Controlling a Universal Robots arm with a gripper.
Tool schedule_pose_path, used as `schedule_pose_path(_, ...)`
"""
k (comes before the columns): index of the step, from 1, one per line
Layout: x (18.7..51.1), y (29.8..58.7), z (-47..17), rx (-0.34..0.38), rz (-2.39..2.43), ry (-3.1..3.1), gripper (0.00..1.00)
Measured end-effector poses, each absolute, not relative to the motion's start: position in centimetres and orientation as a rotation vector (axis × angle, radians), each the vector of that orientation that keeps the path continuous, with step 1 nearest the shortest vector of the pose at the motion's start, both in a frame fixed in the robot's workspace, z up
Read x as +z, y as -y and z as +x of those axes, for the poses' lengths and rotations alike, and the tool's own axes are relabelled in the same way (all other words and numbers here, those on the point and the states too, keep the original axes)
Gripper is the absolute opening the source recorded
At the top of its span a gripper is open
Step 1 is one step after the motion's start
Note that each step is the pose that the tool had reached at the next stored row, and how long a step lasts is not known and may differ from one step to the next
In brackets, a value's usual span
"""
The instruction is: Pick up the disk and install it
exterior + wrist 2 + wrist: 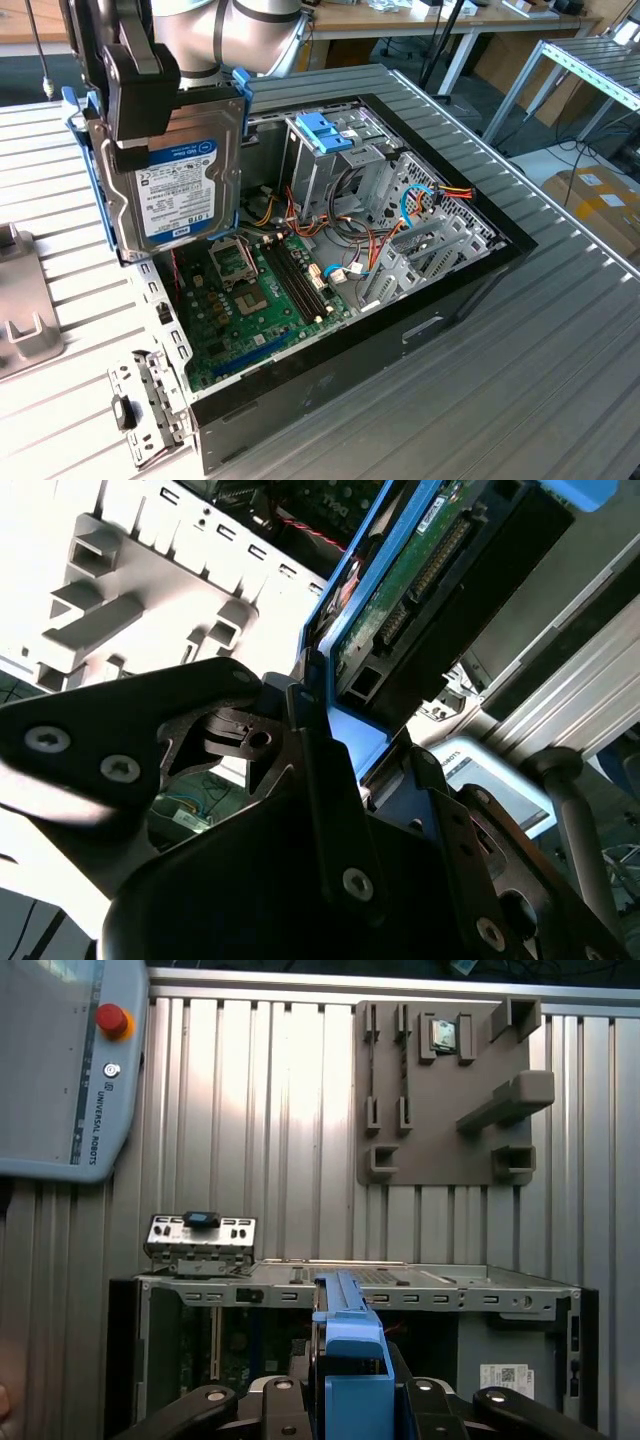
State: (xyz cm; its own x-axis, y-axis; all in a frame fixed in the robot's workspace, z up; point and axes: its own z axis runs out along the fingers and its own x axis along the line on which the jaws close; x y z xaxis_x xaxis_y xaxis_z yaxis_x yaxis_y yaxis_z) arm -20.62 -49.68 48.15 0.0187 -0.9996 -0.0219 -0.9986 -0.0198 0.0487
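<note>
Item 1: my gripper (pixel 135 105) is closed on the disk (pixel 185 190), jaws clamped across its flat faces, between the light blue carrier rails. The disk is held upright in the upper left of the exterior view, label facing the camera. It hangs above the open computer case (pixel 330 385), touching nothing else. Item 2: the blue bracket (pixel 325 132) sits on the drive cage, upper centre, apart from the disk.

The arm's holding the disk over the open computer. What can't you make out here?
Exterior view: the hand covers the upper part of the disk; the arm is cut off at the top edge.
Exterior view: the drive cage interior, hidden by its walls and the blue bracket.
First wrist view: the disk's label; the disk is edge-on.
Second wrist view: where the hand grips the disk, hidden by the hand's own body.
</note>
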Motion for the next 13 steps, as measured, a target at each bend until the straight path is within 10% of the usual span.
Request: schedule_pose_path(13,48.09,50.05,-20.47,-0.078,2.228,2.186,0.37)
